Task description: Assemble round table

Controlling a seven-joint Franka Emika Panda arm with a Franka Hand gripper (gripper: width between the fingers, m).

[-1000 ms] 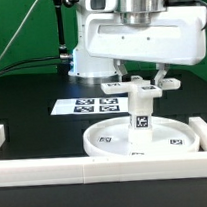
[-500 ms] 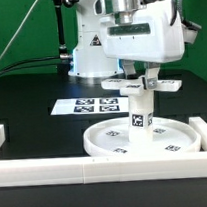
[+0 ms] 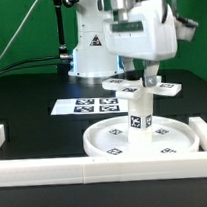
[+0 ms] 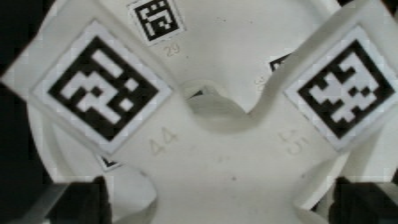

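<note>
Marker board [image 3: 89,105] flat on black worktop [image 3: 32,106], 10 o'clock of disc [image 3: 112,141]. Disc against border rails [image 3: 116,171]. Leg [image 3: 138,116] upright at disc centre. Foot [image 3: 142,86] on leg top, tags up. My gripper [image 3: 148,76] down on foot; grip state: cannot tell.

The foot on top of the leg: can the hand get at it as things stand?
Probably yes. The hand sits directly above the foot on the upright leg, nothing between them; whether it grips the foot is unclear.
</note>
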